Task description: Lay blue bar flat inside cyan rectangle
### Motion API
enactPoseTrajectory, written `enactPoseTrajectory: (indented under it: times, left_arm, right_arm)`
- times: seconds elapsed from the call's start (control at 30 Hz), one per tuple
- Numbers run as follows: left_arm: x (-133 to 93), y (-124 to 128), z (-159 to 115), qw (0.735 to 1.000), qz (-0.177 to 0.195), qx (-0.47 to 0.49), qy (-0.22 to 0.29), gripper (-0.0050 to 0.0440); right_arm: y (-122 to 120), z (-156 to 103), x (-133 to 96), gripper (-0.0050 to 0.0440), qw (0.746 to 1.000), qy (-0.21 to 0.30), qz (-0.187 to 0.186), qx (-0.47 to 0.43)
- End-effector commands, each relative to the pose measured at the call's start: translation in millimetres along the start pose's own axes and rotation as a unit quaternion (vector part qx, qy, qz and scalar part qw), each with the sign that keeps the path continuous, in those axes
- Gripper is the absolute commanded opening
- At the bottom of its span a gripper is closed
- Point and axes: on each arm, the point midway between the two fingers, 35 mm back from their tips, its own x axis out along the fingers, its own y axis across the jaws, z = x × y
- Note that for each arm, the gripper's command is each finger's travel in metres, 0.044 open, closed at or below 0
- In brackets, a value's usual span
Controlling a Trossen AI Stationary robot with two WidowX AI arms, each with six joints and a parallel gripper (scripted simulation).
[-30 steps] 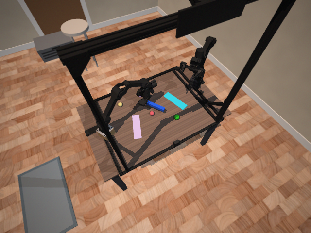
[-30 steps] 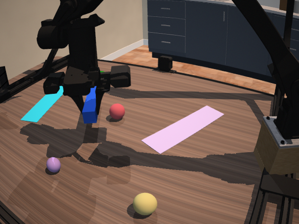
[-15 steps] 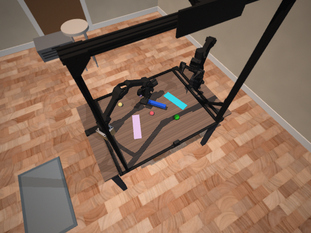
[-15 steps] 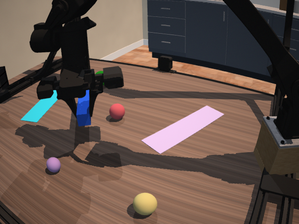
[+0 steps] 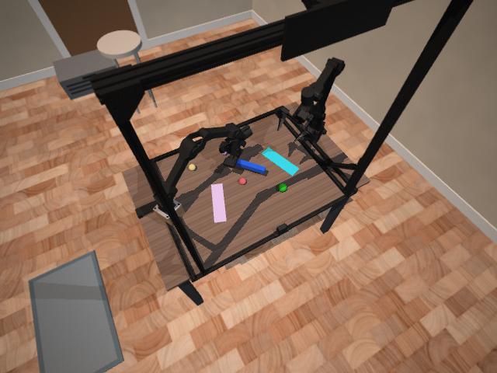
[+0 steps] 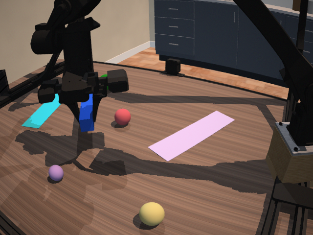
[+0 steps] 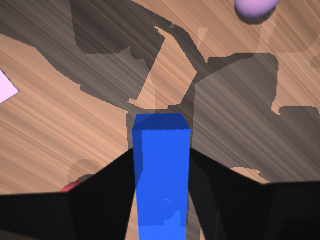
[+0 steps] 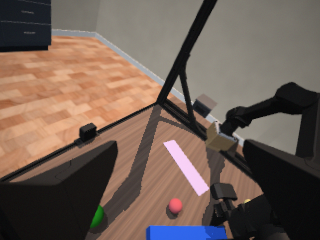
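arms: matte black, blocky joints | fingers: black, tapering — base plate (image 5: 175, 204) (image 6: 280, 131): silvery, dark screws

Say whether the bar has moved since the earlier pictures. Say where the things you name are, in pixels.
Yes: in the exterior view, the bar (image 5: 251, 165) (image 6: 86, 113) (image 7: 162, 170) (image 8: 187, 233) has shifted left, away from the red ball (image 5: 242, 181) (image 6: 122, 116) (image 7: 73, 185) (image 8: 175, 205).
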Motion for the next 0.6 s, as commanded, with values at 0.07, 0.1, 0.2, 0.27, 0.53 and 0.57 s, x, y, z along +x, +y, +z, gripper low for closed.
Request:
enactPoseTrajectory:
  times: [0.07, 0.1, 0.2, 0.27, 0.53, 0.57]
  left_arm:
    - [-1.3, -1.8, -0.7, 1.000, -0.002, -0.002, 0.002, 0.0000]
    - [-1.3, -1.8, -0.7, 1.000, -0.002, -0.002, 0.002, 0.0000]
    - [-1.3, -1.8, -0.7, 1.000, -0.002, -0.002, 0.002, 0.0000]
    - [-1.3, -1.8, -0.7, 1.000, -0.002, -0.002, 0.002, 0.0000]
    - [-1.3, -1.8, -0.7, 1.000, -0.002, -0.002, 0.002, 0.0000]
    - [-1.3, -1.8, -0.7, 1.000, -0.002, -0.002, 0.002, 0.0000]
  right_arm:
    - [-4.6, -15.9, 23.9, 0.0440, 0.996, 0.060, 0.012, -0.072]
    - [-4.6, -15.9, 23.9, 0.0440, 0.996, 0.060, 0.012, -0.072]
    - [-6.4, -28.5, 38.7, 0.0440, 0.987, 0.098, 0.027, -0.121]
    - [-7.4, -37.5, 48.1, 0.0440, 0.980, 0.123, 0.039, -0.153]
    - [-9.2, -76.2, 81.3, 0.0440, 0.932, 0.210, 0.107, -0.274]
    - [-9.1, -81.3, 85.0, 0.0440, 0.925, 0.219, 0.117, -0.288]
